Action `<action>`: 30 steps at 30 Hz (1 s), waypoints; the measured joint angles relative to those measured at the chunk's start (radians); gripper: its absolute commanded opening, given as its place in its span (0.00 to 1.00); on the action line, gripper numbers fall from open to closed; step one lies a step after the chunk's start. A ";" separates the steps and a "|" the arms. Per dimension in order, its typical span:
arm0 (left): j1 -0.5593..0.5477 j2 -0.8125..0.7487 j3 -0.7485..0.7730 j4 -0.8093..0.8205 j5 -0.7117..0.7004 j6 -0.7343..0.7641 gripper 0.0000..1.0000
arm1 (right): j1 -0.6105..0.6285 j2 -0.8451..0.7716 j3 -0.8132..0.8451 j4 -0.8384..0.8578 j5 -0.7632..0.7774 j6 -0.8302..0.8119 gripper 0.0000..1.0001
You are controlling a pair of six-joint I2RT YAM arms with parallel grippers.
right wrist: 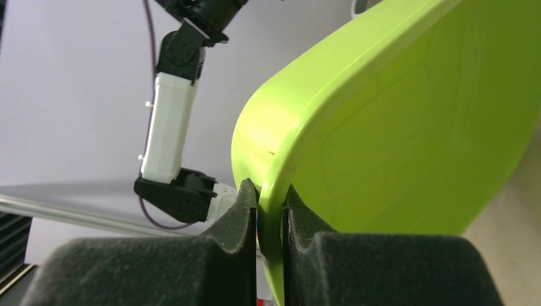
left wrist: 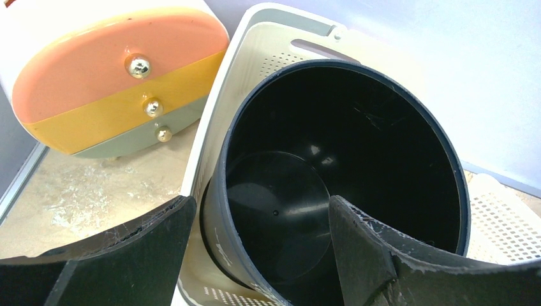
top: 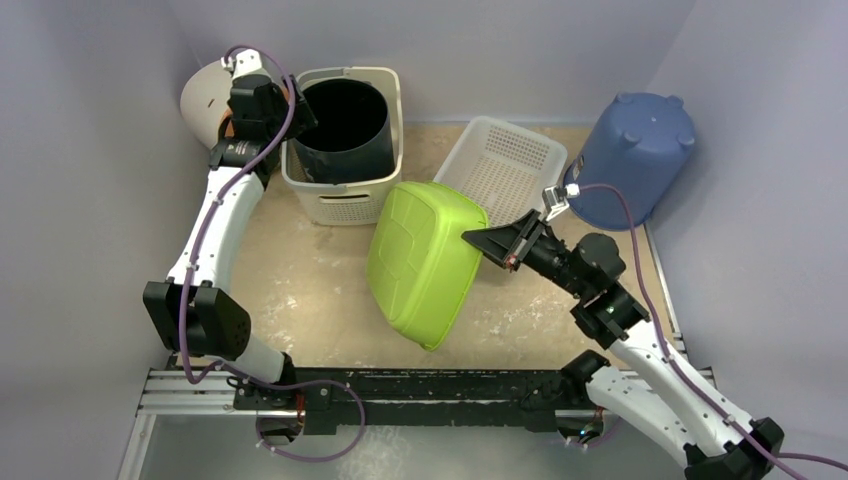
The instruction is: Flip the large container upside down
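The green tub [top: 425,262] is tilted steeply at the middle of the bench [top: 310,290], its bottom facing up and left. The right tool [right wrist: 271,207] is clamped on the tub's rim at its right side. The left tool [left wrist: 260,210], fingers apart, hangs over the black bucket [left wrist: 344,146].

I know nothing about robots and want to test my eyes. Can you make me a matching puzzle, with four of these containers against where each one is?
Things:
1. green tub
2. black bucket
3. blue bucket
4. white tray

Places:
A. inside the cream basket
B. far right corner
C. pinched by the right gripper
D. flat on the table, behind the green tub

Pairs: 1-C, 2-A, 3-B, 4-D
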 measured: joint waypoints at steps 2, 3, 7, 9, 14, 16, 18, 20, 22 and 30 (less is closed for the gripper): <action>0.000 0.000 -0.002 0.000 0.000 0.000 0.76 | -0.006 0.024 0.030 -0.060 0.000 -0.029 0.00; 0.000 0.000 -0.005 0.001 0.000 0.000 0.76 | -0.007 0.042 0.049 -0.092 0.000 -0.048 0.00; 0.000 0.000 -0.023 0.002 0.000 0.000 0.76 | -0.008 0.079 0.100 -0.214 0.000 -0.112 0.00; 0.000 0.000 -0.032 0.002 0.000 0.000 0.76 | -0.008 0.069 0.103 -0.291 -0.001 -0.134 0.00; 0.000 0.001 -0.039 0.006 0.000 0.000 0.76 | 0.006 0.053 0.041 -0.529 -0.066 -0.223 0.00; 0.000 0.001 -0.040 0.007 0.000 0.000 0.76 | 0.006 0.072 -0.015 -0.684 -0.041 -0.278 0.00; 0.000 0.001 -0.040 0.009 0.000 -0.001 0.76 | -0.004 0.113 -0.064 -0.793 0.000 -0.317 0.00; 0.000 0.001 -0.042 0.016 0.000 -0.001 0.76 | -0.011 0.155 -0.090 -0.893 0.030 -0.359 0.00; 0.000 0.001 -0.044 0.023 0.000 -0.005 0.76 | -0.012 0.156 -0.088 -0.933 0.046 -0.385 0.00; 0.000 0.008 -0.048 0.036 0.001 -0.011 0.76 | -0.012 0.215 -0.021 -0.944 0.083 -0.460 0.19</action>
